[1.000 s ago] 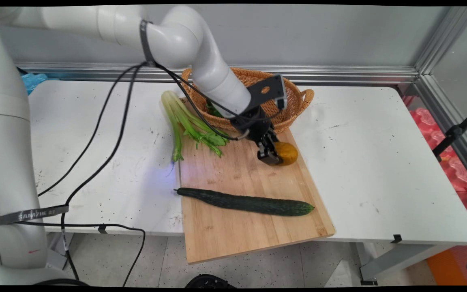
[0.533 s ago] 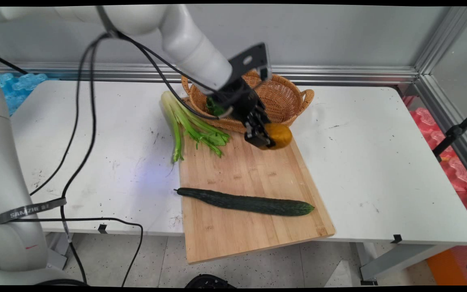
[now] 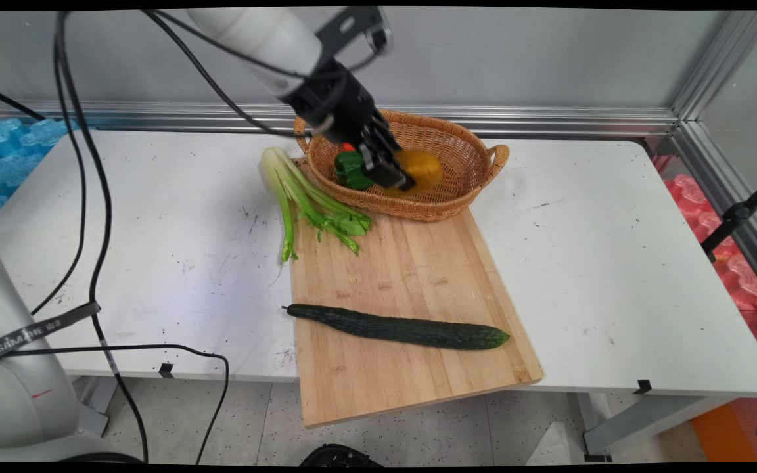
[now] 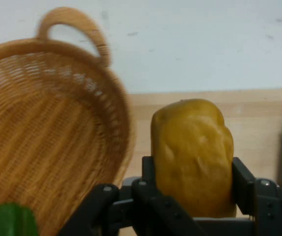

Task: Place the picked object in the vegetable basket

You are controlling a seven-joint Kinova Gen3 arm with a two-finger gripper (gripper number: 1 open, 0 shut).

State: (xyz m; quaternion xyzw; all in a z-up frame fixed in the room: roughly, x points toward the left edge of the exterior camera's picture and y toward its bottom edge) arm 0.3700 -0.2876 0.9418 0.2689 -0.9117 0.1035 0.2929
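White and scuffed, the desk [image 3: 589,217] is running back to a grey wall with an aluminium rail, and a wooden cutting board [image 3: 405,289] is lying across its middle, overhanging the near edge. A wicker basket [image 3: 467,148] is sitting at the board's far end, touching it, with a green pepper [image 3: 350,169] resting inside against the left wall. Celery stalks [image 3: 303,200] are lying half on the board's far left corner, and a long cucumber [image 3: 398,326] is lying across the board's near part, well apart from the basket.

The pincer [image 3: 395,176] is hanging above the basket, clenched on a yellow potato-like lump [image 3: 421,167]; in the hand view the two fingers [image 4: 244,184] are pressing its flanks while the lump [image 4: 192,155] is standing up between them. That view is showing the basket's rim [image 4: 116,113] to one side and board under the lump, so the load may not be sitting squarely over the bowl.

Judging from this, a good placement is asking for centring over the open weave, away from the pepper and clear of the rim and handle [image 3: 500,157], then lowering close to the bottom before letting go, since a rounded thing dropped from height is likely to roll or bounce out.
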